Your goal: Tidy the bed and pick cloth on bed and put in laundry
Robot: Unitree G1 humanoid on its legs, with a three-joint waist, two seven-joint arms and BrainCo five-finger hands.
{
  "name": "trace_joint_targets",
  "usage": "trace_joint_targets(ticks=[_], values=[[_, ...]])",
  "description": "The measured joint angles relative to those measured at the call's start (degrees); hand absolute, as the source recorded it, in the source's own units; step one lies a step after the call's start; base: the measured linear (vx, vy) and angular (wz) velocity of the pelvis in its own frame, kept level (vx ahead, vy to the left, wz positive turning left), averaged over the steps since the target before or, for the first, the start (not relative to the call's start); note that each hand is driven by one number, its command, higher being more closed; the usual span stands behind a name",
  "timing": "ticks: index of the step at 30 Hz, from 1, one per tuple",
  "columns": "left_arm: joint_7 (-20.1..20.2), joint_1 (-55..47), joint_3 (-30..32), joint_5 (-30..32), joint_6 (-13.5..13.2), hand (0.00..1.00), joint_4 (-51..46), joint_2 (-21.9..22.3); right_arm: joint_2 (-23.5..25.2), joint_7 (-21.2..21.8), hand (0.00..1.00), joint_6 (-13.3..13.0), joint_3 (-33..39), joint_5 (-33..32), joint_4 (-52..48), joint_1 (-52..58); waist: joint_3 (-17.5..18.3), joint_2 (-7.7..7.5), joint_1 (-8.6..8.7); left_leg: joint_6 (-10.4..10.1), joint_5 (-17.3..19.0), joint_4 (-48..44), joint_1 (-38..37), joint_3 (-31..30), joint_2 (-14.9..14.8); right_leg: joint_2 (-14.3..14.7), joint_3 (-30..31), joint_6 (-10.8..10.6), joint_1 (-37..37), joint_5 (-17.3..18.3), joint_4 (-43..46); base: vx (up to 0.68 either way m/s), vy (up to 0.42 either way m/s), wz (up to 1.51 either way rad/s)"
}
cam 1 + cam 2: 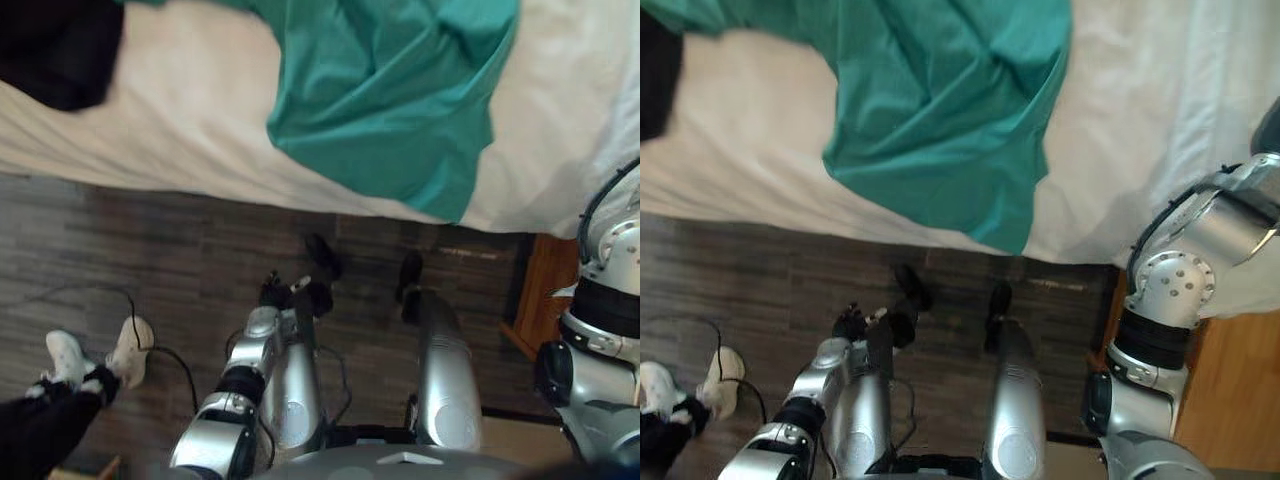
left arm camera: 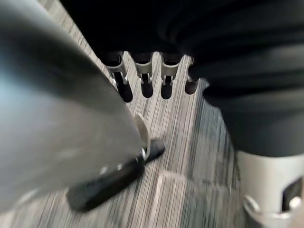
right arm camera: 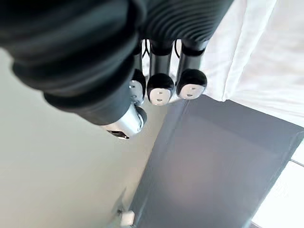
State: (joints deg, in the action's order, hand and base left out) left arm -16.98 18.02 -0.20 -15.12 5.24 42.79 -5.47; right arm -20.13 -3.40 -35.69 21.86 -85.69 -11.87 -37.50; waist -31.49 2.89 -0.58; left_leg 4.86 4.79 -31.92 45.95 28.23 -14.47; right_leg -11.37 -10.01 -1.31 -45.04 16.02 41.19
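Observation:
A teal cloth (image 1: pixel 390 100) lies rumpled on the bed's white sheet (image 1: pixel 180 120), and one corner hangs over the near edge. A black cloth (image 1: pixel 55 50) sits at the bed's far left. My left hand (image 1: pixel 290 297) hangs low over the floor, short of the bed. Its fingers (image 2: pixel 142 83) are straight and hold nothing. My right arm is raised at the right, beside the bed. The right hand (image 3: pixel 161 88) holds nothing, with its fingers loosely bent, in front of white fabric and a grey wall.
Dark wood floor (image 1: pixel 180 250) runs between me and the bed. A wooden bedside unit (image 1: pixel 545 300) stands at the right, by the bed's corner. A person's legs in white shoes (image 1: pixel 95 362) show at the lower left.

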Motion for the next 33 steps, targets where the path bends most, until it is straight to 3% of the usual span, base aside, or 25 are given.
trace_joint_targets(ticks=[5, 7, 10, 12, 15, 17, 22, 25, 29, 33], values=[[-1.8, 3.3, 6.4, -1.7, -0.6, 0.0, -1.4, -2.7, 5.4, 6.6, 1.0, -8.7, 0.3, -7.1, -1.7, 3.1, 0.1, 0.19, 0.14, 0.1, 7.1, -18.6, 12.7, -3.4, -4.6, -0.6, 2.9, 0.7, -12.5, 8.1, 18.2, -0.1, -0.093, 0.05], [-3.1, 4.6, 10.2, -1.7, -1.0, 0.0, -2.7, -3.6, 8.0, 12.2, 1.0, -11.3, 2.0, -10.5, -3.9, 4.6, 0.0, 0.07, 0.2, 0.4, 9.7, -26.3, 17.9, -4.3, -6.4, -0.8, 4.4, 1.1, -18.3, 11.0, 26.2, -0.11, -0.104, -0.06], [-3.5, 5.7, 13.6, -1.7, -0.9, 0.0, -2.8, -5.5, 9.4, 16.8, 1.0, -12.8, 5.9, -16.0, -3.6, 7.7, -0.2, -0.25, 0.81, 0.4, 11.4, -32.5, 22.2, -5.2, -7.9, -0.9, 5.8, 1.5, -23.2, 13.1, 33.1, -0.1, -0.088, -0.03], [-3.5, 5.7, 14.2, -1.7, -0.3, 0.0, -2.7, -6.1, 11.2, 16.6, 1.0, -12.4, 8.0, -20.1, -1.2, 10.3, -0.3, -0.4, 1.23, 0.4, 11.5, -33.4, 22.6, -5.2, -8.3, -0.8, 6.2, 1.6, -24.0, 13.4, 34.2, -0.07, -0.064, -0.05], [-3.5, 5.4, 15.1, -1.7, 1.0, 0.0, -2.5, -6.2, 15.3, 15.5, 1.0, -8.9, 9.5, -24.6, 5.2, 15.9, -0.3, -0.43, 1.89, 0.1, 11.3, -33.4, 22.0, -5.3, -8.6, -0.4, 6.2, 1.7, -23.5, 13.2, 34.1, -0.06, -0.053, -0.09], [-3.5, 5.2, 16.5, -1.8, 1.5, 0.0, -1.2, -6.2, 17.9, 15.0, 1.0, -4.5, 9.5, -24.7, 9.6, 19.2, -0.3, -0.48, 2.83, 0.2, 11.2, -33.5, 20.8, -5.3, -9.2, 0.3, 6.3, 2.0, -22.4, 12.7, 33.8, -0.04, -0.04, -0.18], [-2.7, 5.0, 16.6, -4.0, 1.8, 0.0, 0.4, -4.9, 18.5, 14.6, 1.0, 4.2, 8.9, -23.1, 16.5, 23.7, -0.1, -1.16, 3.74, 0.1, 11.3, -32.8, 15.5, -5.0, -10.7, 1.6, 6.2, 2.1, -17.1, 12.1, 31.9, -0.02, -0.026, -0.21], [-0.9, 3.9, 16.7, -3.9, 1.8, 0.0, 1.3, -3.1, 19.0, 15.1, 1.0, 9.7, 8.7, -20.1, 22.2, 27.0, 0.2, -2.26, 4.16, -1.2, 10.7, -28.2, 8.8, -2.9, -11.0, 2.9, 6.6, 2.1, -11.5, 10.6, 26.9, 0.01, -0.026, -0.25], [-0.4, 1.9, 16.6, -4.3, 2.0, 0.0, 2.2, -0.9, 19.3, 14.9, 1.0, 15.6, 8.8, -11.2, 30.3, 34.0, 1.1, -3.73, 4.58, -2.5, 7.7, -18.0, -1.8, 1.6, -10.3, 4.5, 6.7, 2.2, -2.4, 6.4, 15.8, 0.05, -0.002, -0.3], [2.5, -1.8, 13.8, -6.4, 4.2, 0.0, 4.2, 2.1, 20.2, 15.2, 1.0, 22.5, 8.3, 8.2, 38.6, 42.3, 6.1, -5.73, 5.31, -3.9, 5.2, -5.7, -14.6, 7.4, -8.6, 5.4, 6.8, 0.7, 9.3, 1.2, 1.8, 0.14, 0.047, -0.29]])
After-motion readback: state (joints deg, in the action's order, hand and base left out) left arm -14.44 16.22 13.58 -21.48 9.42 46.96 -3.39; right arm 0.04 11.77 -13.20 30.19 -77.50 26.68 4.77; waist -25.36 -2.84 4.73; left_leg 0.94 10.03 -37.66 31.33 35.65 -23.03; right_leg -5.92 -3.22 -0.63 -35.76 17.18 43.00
